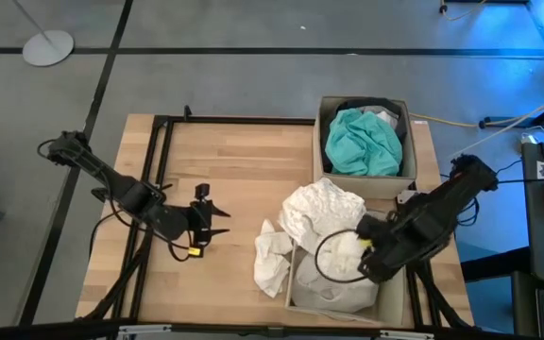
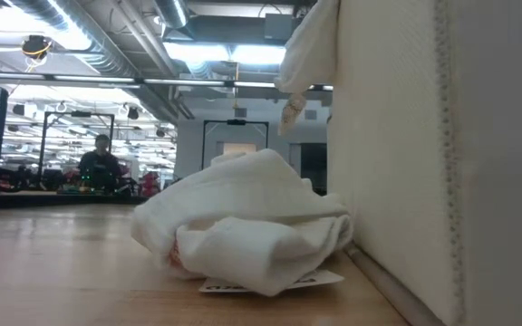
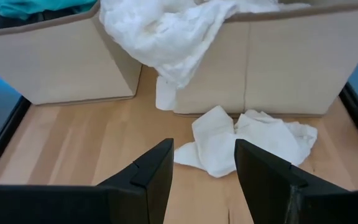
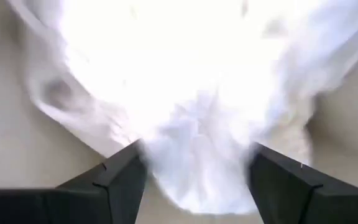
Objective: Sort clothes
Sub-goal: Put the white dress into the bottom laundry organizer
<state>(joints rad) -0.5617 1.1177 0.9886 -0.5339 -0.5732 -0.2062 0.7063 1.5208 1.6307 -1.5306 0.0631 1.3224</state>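
Observation:
My left gripper is open and empty above the bare table, pointing toward a crumpled white garment that lies on the table by the near box. Another white garment hangs over that box's far rim. My right gripper is open and points down into the near box, a bunch of white cloth between its fingers. A teal garment lies in the far box. My right gripper comes down from above with its open fingers on either side of the bunched white cloth, which lies in the near box. I cannot tell whether the fingers touch it.
Two tan boxes stand side by side at the table's right; the near box's wall fills the right of the low view. The table's left and middle are bare wood. A person shows far off in the room.

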